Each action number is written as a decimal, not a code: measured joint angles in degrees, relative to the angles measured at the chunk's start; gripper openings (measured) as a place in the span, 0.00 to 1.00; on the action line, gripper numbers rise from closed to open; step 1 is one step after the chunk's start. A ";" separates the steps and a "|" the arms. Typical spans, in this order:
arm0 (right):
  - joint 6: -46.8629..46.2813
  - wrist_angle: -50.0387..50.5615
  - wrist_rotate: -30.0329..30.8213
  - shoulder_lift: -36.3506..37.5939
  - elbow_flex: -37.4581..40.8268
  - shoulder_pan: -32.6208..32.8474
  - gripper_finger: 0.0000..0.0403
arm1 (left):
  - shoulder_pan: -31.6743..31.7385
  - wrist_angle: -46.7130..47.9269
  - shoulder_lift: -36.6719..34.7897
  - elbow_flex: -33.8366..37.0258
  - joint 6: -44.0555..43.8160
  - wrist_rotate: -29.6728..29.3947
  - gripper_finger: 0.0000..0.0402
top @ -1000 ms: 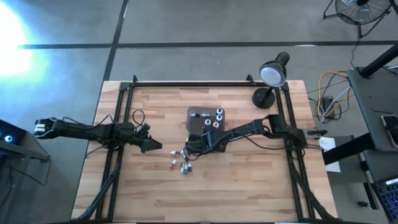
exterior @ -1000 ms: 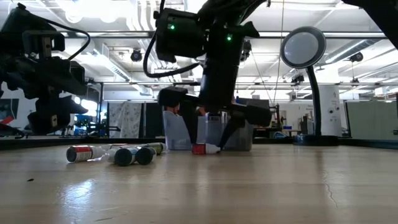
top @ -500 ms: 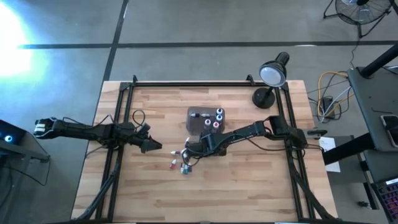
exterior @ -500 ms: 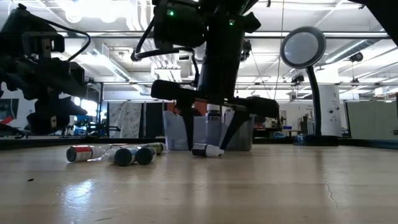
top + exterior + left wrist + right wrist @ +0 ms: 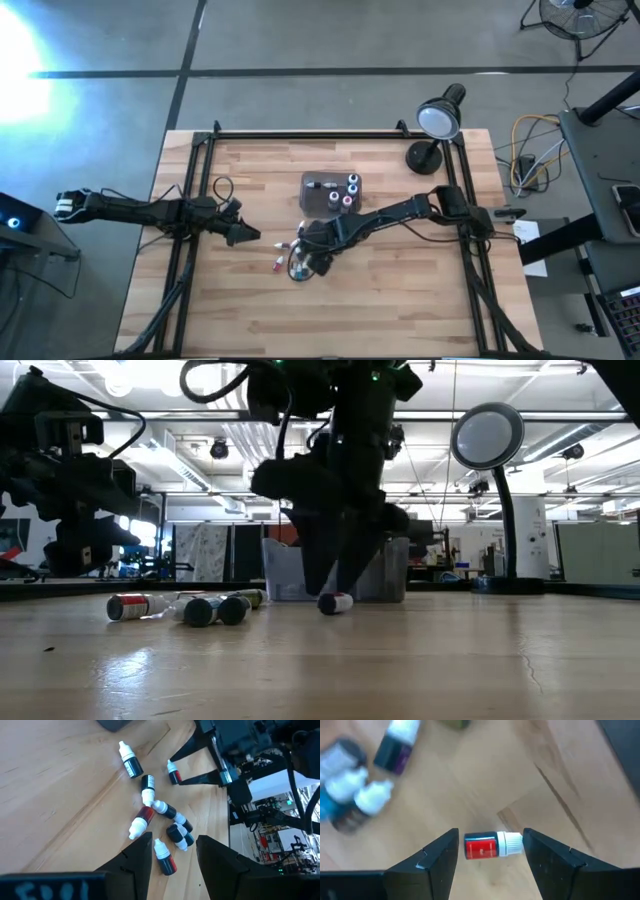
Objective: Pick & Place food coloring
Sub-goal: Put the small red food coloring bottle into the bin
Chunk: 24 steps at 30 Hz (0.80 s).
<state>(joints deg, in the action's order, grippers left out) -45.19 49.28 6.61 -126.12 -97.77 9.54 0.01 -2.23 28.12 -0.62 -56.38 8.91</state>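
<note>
Right gripper [image 5: 489, 851] has slid down since a second ago, from beside the tray [image 5: 312, 186] to over the loose bottles below it; left arm hasn't budged. Right fingers [image 5: 436, 857] are spread, straddling a red bottle [image 5: 492, 844] lying on its side, white cap toward one finger, nothing gripped yet. In the low view that bottle [image 5: 335, 602] sits centre frame on the table [image 5: 420, 660], in front of the tray, apart from the other fallen ones at lower left [image 5: 185, 606]. High view: the loose cluster [image 5: 285, 258] is just left of centre, with a few bottles upright in the tray. Left gripper [image 5: 172, 862] waits at mid-left, fingers parted, looking at the same scatter of bottles [image 5: 160, 817]. Handling guess: tiny, light, hard plastic and round, so it will likely roll or squirt out if pinched off-centre. Best hold is across the red body near its middle, not the narrower cap; close gently and keep the fingers low to the wood. Main risk is nudging it toward the neighbours.
</note>
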 joint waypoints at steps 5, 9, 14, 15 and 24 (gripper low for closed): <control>16.61 0.60 -0.52 0.04 0.04 0.07 0.53 | 0.01 0.07 0.01 0.00 -0.27 0.00 0.33; 21.43 4.42 -1.29 0.04 -0.44 -0.04 0.53 | 0.01 0.07 0.00 0.00 -0.74 0.01 0.33; 0.91 5.56 -1.70 1.67 -1.29 -1.63 0.53 | 0.02 0.09 0.01 0.00 -1.06 0.00 0.33; -3.13 4.68 -1.46 2.31 -1.31 -1.67 0.53 | 0.02 0.09 0.02 0.00 -1.07 0.00 0.33; -26.35 0.05 -6.28 0.94 -0.70 -1.95 0.53 | 0.01 0.12 0.02 0.00 1.03 -0.02 0.33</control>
<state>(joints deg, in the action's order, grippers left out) -71.54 49.33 0.33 -125.18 -98.47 7.60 0.02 -2.11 28.14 -0.62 -55.35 8.88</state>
